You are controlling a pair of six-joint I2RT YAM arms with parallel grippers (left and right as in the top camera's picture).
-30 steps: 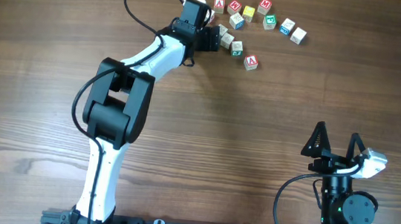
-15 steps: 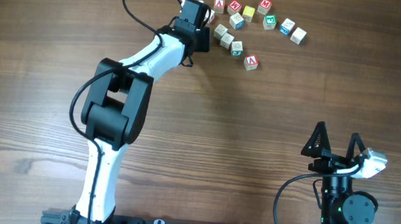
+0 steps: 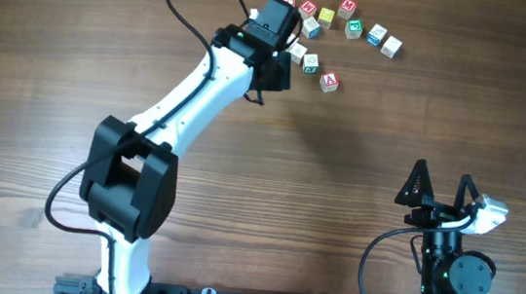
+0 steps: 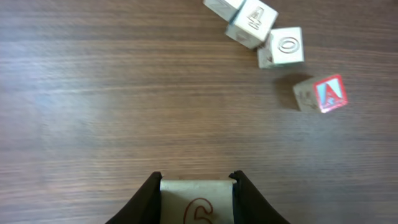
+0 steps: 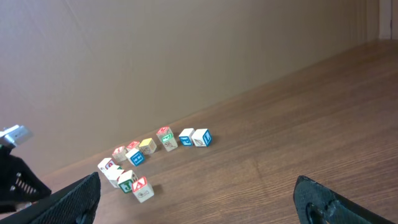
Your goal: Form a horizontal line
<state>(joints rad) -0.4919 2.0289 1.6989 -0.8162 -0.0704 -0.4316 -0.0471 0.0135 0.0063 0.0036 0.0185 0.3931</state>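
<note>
My left gripper [image 4: 196, 177] is shut on a pale wooden cube [image 4: 196, 200] with a red 6 on its top face, one finger on each side. Overhead, that gripper [image 3: 279, 68] hangs at the left end of the scattered cubes, and the held cube is hidden under it. Just beyond it lie a cube marked 4 [image 4: 252, 22], a cube marked 0 [image 4: 283, 46] and a red A cube [image 4: 322, 93]. The horizontal line is out of view. Far from the cubes, my right gripper [image 3: 443, 181] stands open at the near right.
Several loose letter cubes lie in an arc at the table's far side, among them a yellow one [image 3: 327, 17], a red one [image 3: 347, 6] and a blue one [image 3: 377, 34]. The right wrist view shows the same cluster [image 5: 134, 168] far off.
My left gripper has shut on the 6 cube and shifted right and a little nearer, and its arm has swung over. The right arm has not moved.
</note>
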